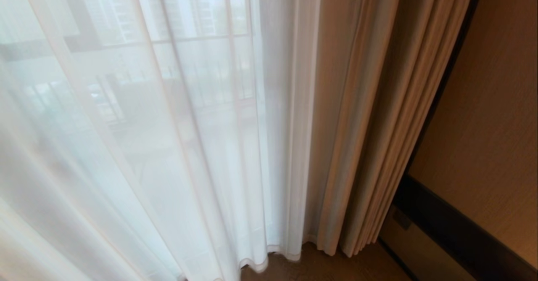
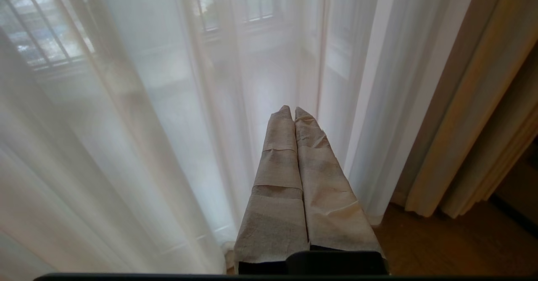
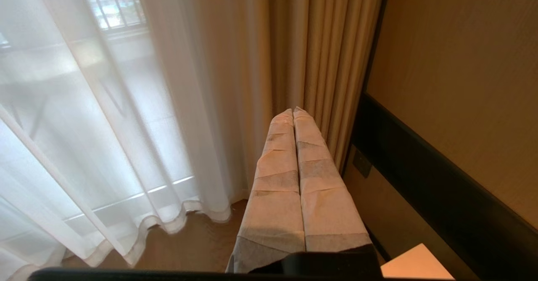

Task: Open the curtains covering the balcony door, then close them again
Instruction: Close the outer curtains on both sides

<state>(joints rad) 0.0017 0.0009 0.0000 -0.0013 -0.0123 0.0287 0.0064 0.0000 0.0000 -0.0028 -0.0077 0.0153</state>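
1. Right now the curtains (image 1: 370,117) hang in two layers over the balcony door: thick beige drapes bunched into tight pleats, and thin white sheers (image 1: 176,146) spread wide across the glass.
2. Taking the beige drapes as the landmark, the sheers start just at their window-side edge, touching them, and run off across the rest of the glass; their hem ripples just above the brown floor (image 1: 302,268).
3. On the drapes' other side stands a tan wall (image 1: 496,125) with a dark band (image 1: 454,226) running along it low down, close beside the outermost pleat.
4. Behind the sheers the balcony door (image 1: 84,41) shows only dimly, as a dark frame line and hazy shapes of railing and buildings beyond the glass.
5. The left gripper (image 2: 293,112) hangs in front of the sheers, away from the drapes on their window side; its two cloth-wrapped fingers (image 2: 277,155) are pressed together, clenched on nothing, and clear of the fabric.
6. The right gripper (image 3: 293,112) points at the foot of the beige drapes, near the middle of their width; its wrapped fingers (image 3: 277,159) are likewise pinched together with nothing between them, apart from the cloth.
7. A pale corner of some flat thing (image 3: 416,264) peeks in below the right gripper, on the wall side of the drapes; I cannot tell what it is.
8. Neither arm shows in the head view.
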